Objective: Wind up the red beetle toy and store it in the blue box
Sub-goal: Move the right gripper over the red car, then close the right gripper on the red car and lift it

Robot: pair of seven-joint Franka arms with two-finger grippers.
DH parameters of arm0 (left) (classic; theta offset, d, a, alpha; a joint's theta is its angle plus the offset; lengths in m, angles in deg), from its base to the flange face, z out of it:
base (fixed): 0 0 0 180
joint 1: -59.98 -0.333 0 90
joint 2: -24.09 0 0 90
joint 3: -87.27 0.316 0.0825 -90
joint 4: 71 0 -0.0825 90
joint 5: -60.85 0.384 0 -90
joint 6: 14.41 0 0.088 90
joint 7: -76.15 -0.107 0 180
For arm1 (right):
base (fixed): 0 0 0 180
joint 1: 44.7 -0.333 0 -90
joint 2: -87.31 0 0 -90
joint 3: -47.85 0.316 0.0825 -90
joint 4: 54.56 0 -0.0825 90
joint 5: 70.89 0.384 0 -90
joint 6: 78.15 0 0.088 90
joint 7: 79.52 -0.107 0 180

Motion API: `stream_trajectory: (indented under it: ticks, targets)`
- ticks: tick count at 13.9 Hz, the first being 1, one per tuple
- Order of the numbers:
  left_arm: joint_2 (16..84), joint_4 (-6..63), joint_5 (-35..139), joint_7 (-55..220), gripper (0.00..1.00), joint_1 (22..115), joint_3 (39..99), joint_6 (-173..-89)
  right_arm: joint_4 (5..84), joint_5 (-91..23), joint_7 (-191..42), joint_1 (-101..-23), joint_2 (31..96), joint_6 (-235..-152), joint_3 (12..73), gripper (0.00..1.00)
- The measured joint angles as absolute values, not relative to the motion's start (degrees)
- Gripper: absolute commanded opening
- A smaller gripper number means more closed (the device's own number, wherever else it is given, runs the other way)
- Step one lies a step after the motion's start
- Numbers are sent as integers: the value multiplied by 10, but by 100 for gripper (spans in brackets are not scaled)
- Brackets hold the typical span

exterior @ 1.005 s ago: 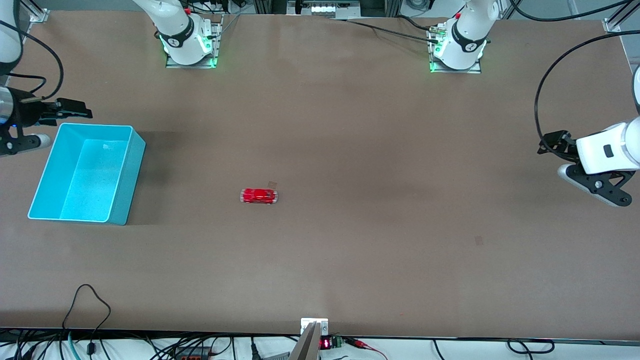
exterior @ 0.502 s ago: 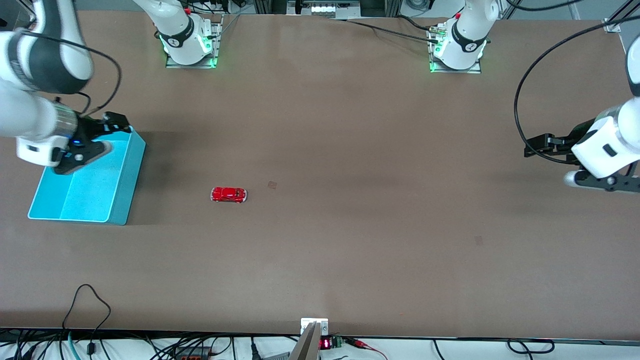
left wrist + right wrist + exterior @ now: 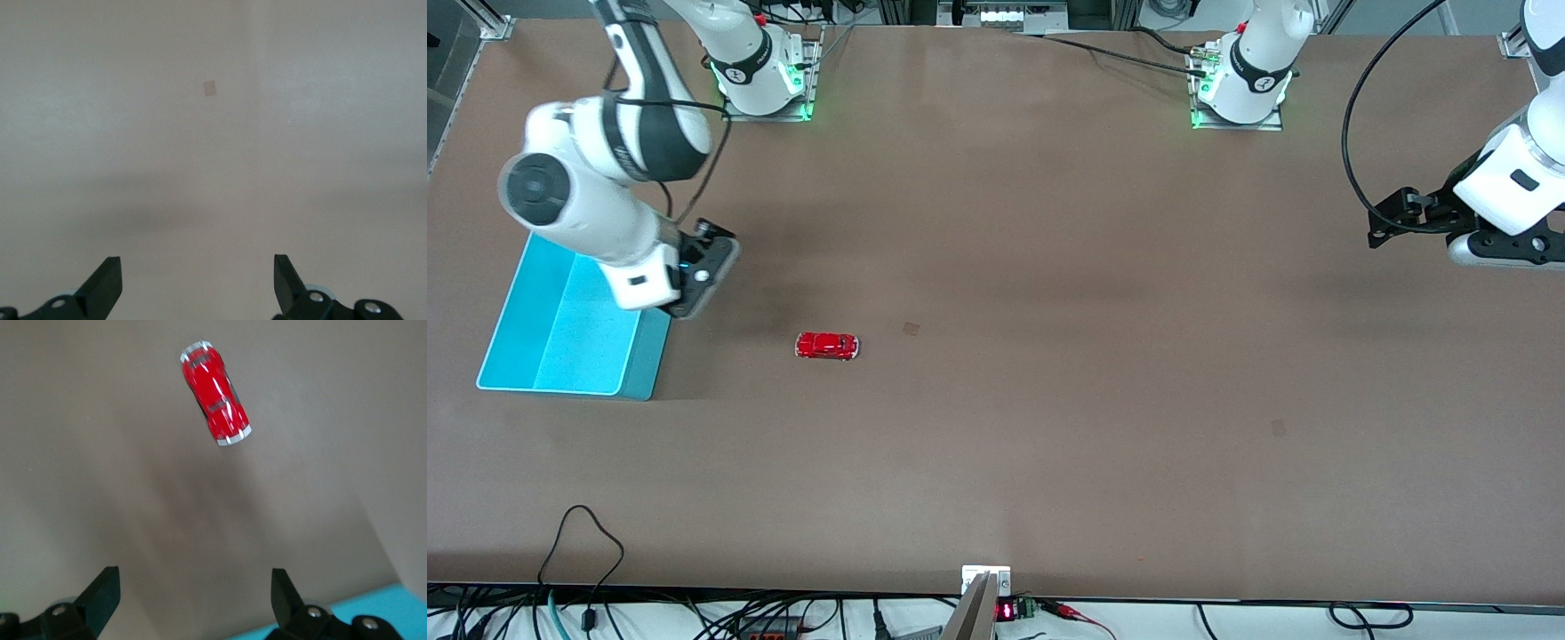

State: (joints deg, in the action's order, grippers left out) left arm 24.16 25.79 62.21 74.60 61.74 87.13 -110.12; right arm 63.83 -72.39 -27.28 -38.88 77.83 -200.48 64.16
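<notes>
The red beetle toy [image 3: 827,346] sits free on the surface [image 3: 1049,400], near the blue box [image 3: 560,338]; a clumsy descent could probably nudge it rolling. The right tool [image 3: 190,587], fingers wide, hangs over the box's edge. The left tool [image 3: 197,280], also wide, waits over its own end.

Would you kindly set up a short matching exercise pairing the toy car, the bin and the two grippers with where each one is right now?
Things:
1. red beetle toy
2. blue box
3. right gripper
4. left gripper

Places:
A. at the right arm's end of the table
B. open over the box's edge
C. open over bare table at the left arm's end
D. on the table beside the box

Pairs: 1-D, 2-A, 3-B, 4-C
</notes>
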Motion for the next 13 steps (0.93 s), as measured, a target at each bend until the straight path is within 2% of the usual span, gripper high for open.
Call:
stream_trajectory:
  ticks: [5, 13]
  targets:
    - [242, 257, 622, 743, 100, 626, 871, -1103, 641, -732, -236, -409, 704, -2096, 659, 100]
    - [242, 255, 622, 741, 100, 630, 871, -1103, 639, -777, -231, -449, 627, -2181, 660, 100]
